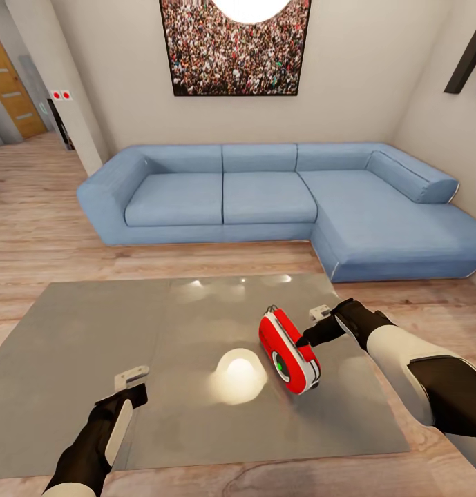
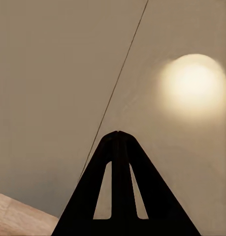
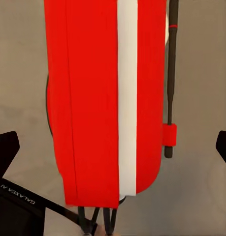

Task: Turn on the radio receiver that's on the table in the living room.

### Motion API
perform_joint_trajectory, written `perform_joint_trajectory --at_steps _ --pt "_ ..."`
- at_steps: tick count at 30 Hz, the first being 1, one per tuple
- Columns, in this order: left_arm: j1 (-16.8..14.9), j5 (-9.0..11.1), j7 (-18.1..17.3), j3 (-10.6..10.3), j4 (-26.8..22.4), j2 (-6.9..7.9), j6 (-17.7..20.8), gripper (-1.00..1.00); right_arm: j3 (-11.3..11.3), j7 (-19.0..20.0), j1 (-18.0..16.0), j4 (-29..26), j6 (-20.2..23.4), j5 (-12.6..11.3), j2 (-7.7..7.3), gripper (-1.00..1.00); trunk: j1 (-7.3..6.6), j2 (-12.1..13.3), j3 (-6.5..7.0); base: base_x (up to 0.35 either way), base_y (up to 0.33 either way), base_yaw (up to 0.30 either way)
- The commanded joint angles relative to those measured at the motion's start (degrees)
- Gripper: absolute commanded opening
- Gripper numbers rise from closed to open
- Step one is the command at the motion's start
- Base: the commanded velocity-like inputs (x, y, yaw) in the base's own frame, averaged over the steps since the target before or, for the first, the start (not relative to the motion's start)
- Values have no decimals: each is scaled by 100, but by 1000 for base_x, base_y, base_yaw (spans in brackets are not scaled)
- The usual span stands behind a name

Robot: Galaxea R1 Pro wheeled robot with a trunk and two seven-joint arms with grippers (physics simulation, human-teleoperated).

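1. In the living room, the radio receiver (image 1: pixel 288 348) stands on the glossy grey table (image 1: pixel 79 345), toward its right half, its round dial facing the robot's left and front. The blue sofa (image 1: pixel 265 197) sits beyond the table, under the crowd photo (image 1: pixel 234 52).
2. The right claw (image 1: pixel 308 338) reaches in from the right, its dark fingertip touching or just short of the radio's red side. From the right wrist view, the radio (image 3: pixel 105 98) sits between widely spread fingertips (image 3: pixel 5 147), nothing gripped.
3. The left claw (image 1: pixel 130 386) hangs over the table's near left part, well apart from the radio. Its fingers (image 2: pixel 117 187) meet at the tips, holding nothing.
4. The step in hand appears to be the end of switching the radio on, its light already green.
5. The next move likely calls for drawing the right claw back with care, since the upright box could tip or slide on the slick top.
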Motion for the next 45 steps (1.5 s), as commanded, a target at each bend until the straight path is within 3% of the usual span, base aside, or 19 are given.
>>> perform_joint_trajectory --at_steps 1,37,45 --pt "0 0 0 0 0 0 0 -100 1 0 0 0 0 0 0 100 -23 42 18 0 0 0" --pt "0 0 8 0 9 0 0 -100 -8 -19 0 -19 -9 36 -9 100 -813 1486 665 0 0 0" --pt "0 0 9 0 9 16 0 -100 -8 -303 0 -18 -9 20 -9 100 -989 1806 808 -1 0 0"
